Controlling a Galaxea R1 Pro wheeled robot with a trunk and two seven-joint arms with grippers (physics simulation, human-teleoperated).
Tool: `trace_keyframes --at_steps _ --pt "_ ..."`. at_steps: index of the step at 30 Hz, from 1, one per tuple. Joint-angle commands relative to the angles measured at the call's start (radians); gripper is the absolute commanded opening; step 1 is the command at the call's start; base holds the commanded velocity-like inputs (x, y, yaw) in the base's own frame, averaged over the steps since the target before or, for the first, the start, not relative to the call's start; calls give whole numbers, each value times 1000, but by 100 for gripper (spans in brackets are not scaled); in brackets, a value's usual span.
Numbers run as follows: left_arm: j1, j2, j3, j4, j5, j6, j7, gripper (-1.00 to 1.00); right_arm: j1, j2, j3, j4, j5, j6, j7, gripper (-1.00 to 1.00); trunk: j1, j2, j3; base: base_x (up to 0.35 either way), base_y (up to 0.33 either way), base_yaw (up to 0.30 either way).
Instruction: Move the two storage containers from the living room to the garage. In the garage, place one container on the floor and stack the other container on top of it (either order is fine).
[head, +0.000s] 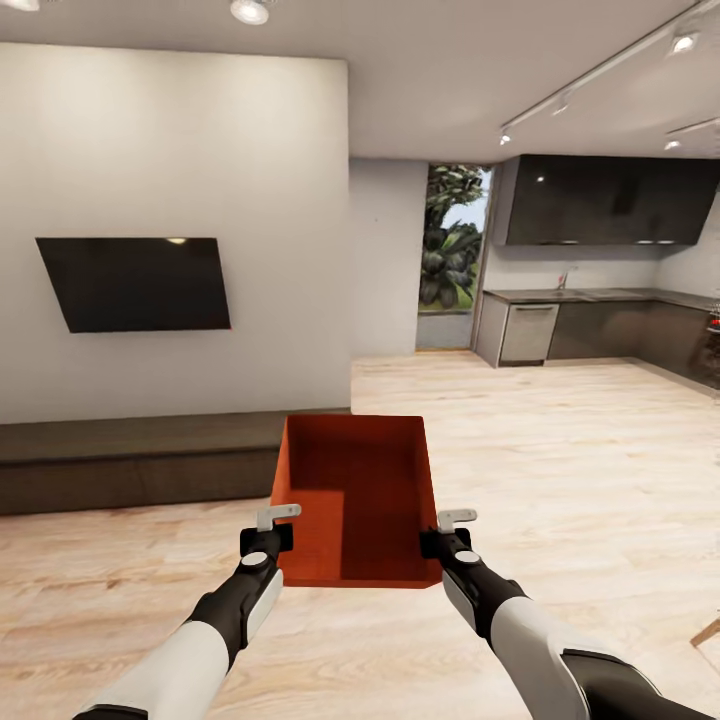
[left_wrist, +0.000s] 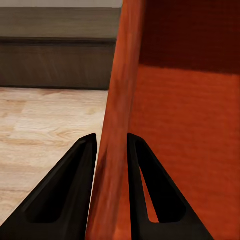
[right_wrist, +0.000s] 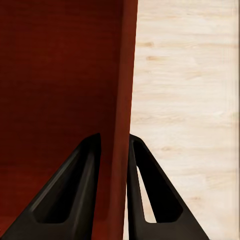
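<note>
Room: living room, light plank floor (head: 560, 470), wall TV (head: 135, 283) at left, kitchen units (head: 590, 330) far right.
Head view, container: one orange-red container (head: 358, 497) held clear of the floor, straight ahead, between both arms; open top up, long axis running away from the robot.
Head view, left pincer (head: 283, 525): on the container's left wall, near end.
Head view, right pincer (head: 442, 530): on the right wall, near end; both arms equally near.
Left wrist view: left pincer fingers (left_wrist: 80, 175) straddle the wall, one inside, one outside, pinching it.
Right wrist view: right pincer fingers (right_wrist: 145, 185) pinch the opposite wall likewise.
Judgement: carry stage; garage not in sight, so the base must drive while the two-sided hold stays level.
</note>
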Motion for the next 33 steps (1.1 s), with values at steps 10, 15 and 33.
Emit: trace_keyframes --at_steps 10,15,33 --pt "-1 26 10 -3 -15 -80 21 -100 -1 0 -32 4 5 -4 -2 -100 0 -2 12 0 0 -120" --pt "0 26 10 -3 -15 -80 22 -100 -1 0 -32 4 5 -4 -2 -100 0 -2 18 0 0 -120" --pt "0 26 10 -3 -14 -80 22 -100 -1 1 -32 4 3 -4 -2 -100 0 -2 27 0 0 -109"
